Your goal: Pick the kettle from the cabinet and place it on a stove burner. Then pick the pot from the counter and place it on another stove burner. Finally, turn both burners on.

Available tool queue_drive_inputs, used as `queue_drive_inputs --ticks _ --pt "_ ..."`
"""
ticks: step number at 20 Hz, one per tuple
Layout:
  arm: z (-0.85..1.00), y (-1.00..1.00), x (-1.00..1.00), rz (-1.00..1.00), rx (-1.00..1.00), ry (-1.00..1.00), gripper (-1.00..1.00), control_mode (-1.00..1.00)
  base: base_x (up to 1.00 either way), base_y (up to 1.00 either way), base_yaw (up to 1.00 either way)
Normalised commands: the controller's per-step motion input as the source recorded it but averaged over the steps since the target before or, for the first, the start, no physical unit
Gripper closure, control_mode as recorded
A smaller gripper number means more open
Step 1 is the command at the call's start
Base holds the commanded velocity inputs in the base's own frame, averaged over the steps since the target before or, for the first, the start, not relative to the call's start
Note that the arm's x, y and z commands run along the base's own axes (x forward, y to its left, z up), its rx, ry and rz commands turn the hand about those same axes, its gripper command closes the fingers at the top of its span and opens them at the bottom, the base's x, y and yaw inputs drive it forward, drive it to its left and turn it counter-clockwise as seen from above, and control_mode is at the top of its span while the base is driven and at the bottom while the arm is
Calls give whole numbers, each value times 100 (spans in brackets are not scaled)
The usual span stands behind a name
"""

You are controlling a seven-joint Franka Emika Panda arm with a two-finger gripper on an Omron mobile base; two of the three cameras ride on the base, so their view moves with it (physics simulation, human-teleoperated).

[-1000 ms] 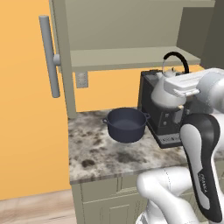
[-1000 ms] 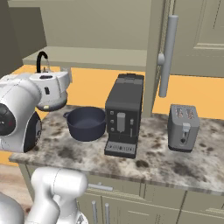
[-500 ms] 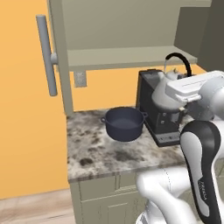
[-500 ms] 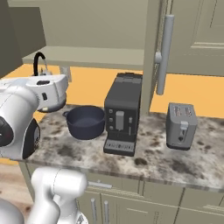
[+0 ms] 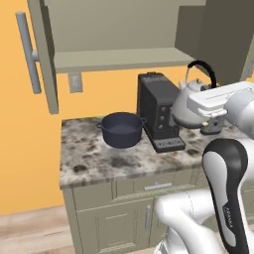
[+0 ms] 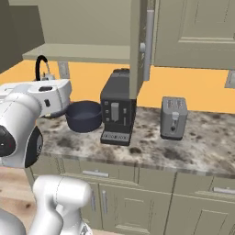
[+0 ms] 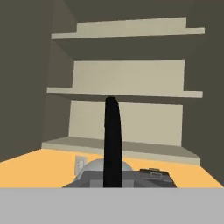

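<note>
Left base view: cabinet stands open, door w/ grey bar handle swung out to one side, which gives the arm a free path to the shelf. Shelf itself bare where visible.

Counter below carries pot, upright, no lid, just beside the black coffee machine, not touching as far as I can tell. Pot untouched; judged 2nd in the sequence. Toaster sits farther along, well apart from pot.

Kettle is off the shelf, hanging in the air in front of the coffee machine, above counter level, upright, spout pointing away from the arm. Carried by its arched black handle, prob. so the body hangs level and clears the counter items.

Gripper: fingers hidden behind white hand housing; hand view has the handle running straight up between them. Reads as clamped on the kettle handle.

Judged step: carrying kettle toward a burner.
</note>
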Motion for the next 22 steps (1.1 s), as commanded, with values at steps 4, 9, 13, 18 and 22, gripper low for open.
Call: queue_drive_inputs --ticks 4,9,13,18,22 --pt "0 0 0 0 0 0 100 100 -60 -43 -7" --pt "0 0 0 0 0 0 100 100 -56 -44 -7" --pt "0 0 0 0 0 0 100 100 -54 -46 -6" --pt "0 0 0 0 0 0 100 100 -45 -48 -7" --pt "0 0 0 0 0 0 100 100 -43 -44 -10"
